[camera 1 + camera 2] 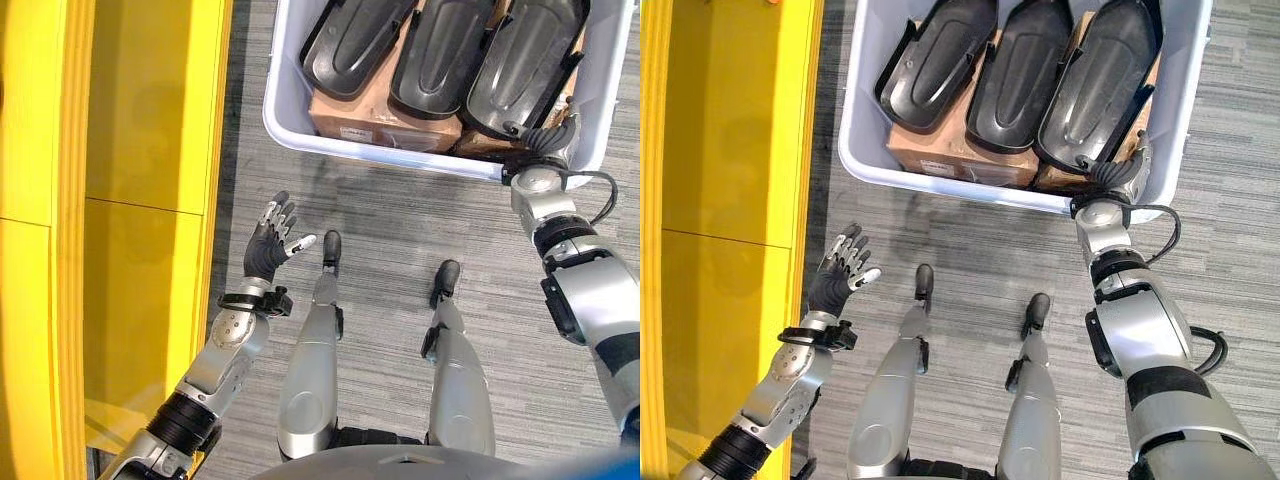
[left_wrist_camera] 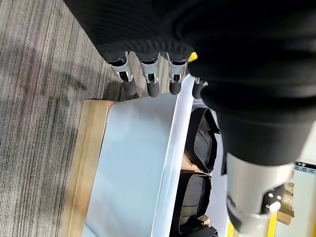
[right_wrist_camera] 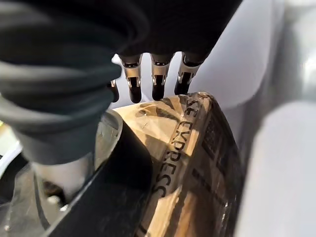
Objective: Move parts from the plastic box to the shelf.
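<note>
The white plastic box [image 1: 288, 132] stands on the floor ahead of me. Three black moulded parts [image 1: 355, 45] [image 1: 440, 55] [image 1: 525, 60] lie side by side in it on brown cardboard cartons [image 1: 380, 125]. My right hand [image 1: 543, 138] reaches over the box's near right corner, beside the rightmost part. In the right wrist view its fingers [image 3: 158, 84] stretch straight over a carton [image 3: 187, 163], with the part's black edge [image 3: 108, 197] next to them and nothing held. My left hand [image 1: 268, 245] hangs open and empty above the floor, beside the yellow shelf [image 1: 140, 150].
The yellow shelf runs along my whole left side. Grey carpet [image 1: 400, 230] lies between it and the box. In the left wrist view the box wall [image 2: 133, 163] rests on a pale wooden board [image 2: 89, 163].
</note>
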Robot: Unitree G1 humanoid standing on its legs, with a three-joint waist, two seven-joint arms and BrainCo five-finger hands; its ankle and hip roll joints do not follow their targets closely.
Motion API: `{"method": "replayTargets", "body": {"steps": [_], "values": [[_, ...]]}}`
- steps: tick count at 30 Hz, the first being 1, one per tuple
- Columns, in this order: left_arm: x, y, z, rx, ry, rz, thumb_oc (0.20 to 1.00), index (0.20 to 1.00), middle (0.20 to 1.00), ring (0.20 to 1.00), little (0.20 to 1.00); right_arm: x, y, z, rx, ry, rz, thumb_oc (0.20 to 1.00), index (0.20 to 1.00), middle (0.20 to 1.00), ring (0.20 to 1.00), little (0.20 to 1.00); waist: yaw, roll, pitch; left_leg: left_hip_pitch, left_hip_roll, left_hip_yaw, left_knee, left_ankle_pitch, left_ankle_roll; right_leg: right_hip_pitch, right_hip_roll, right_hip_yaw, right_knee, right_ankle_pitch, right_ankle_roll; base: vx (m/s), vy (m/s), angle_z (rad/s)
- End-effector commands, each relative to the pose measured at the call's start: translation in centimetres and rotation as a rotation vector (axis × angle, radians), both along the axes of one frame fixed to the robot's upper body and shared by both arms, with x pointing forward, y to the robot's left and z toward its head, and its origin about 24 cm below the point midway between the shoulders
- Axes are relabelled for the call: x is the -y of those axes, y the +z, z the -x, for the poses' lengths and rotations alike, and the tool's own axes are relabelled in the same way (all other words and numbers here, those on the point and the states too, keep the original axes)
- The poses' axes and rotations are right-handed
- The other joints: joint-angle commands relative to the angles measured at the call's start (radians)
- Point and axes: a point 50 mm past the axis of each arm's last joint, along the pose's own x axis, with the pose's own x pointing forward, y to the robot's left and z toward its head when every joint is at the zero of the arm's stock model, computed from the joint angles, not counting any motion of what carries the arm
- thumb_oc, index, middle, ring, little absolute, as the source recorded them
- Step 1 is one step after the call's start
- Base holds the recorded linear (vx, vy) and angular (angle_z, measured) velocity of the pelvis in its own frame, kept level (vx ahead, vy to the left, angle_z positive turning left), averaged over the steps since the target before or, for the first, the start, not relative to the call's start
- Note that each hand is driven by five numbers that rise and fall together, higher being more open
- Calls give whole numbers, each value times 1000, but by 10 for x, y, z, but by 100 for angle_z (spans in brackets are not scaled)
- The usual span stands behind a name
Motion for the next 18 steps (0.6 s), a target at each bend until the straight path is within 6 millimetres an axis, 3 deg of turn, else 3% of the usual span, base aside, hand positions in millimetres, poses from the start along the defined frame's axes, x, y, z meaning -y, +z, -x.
{"method": "replayTargets", "body": {"steps": [1, 11, 18], "values": [[10, 24, 5, 133, -65, -4, 1000, 1000, 1000, 1000, 1000, 4, 33, -3, 62, 17, 88, 200, 200, 200, 200, 200, 27, -15, 10, 32, 24, 3, 106, -147, -18, -148, -95, 47, 182, -22, 41, 0, 0, 0], [11, 25, 3, 138, -63, 0, 1000, 1000, 1000, 1000, 1000, 0, 32, -4, 62, 39, 103, 200, 200, 200, 200, 200, 33, -25, 14, 33, 18, -11, 101, -150, -6, -158, -93, 55, 190, -20, 43, -3, 6, 0], [8, 20, 5, 116, -52, 3, 1000, 1000, 1000, 1000, 1000, 7, 4, 5, 89, 53, -21, 200, 200, 200, 200, 200, 17, -29, 10, 38, 15, -16, 103, -154, 1, -158, -91, 66, 195, -23, 42, 0, 0, 0]]}}
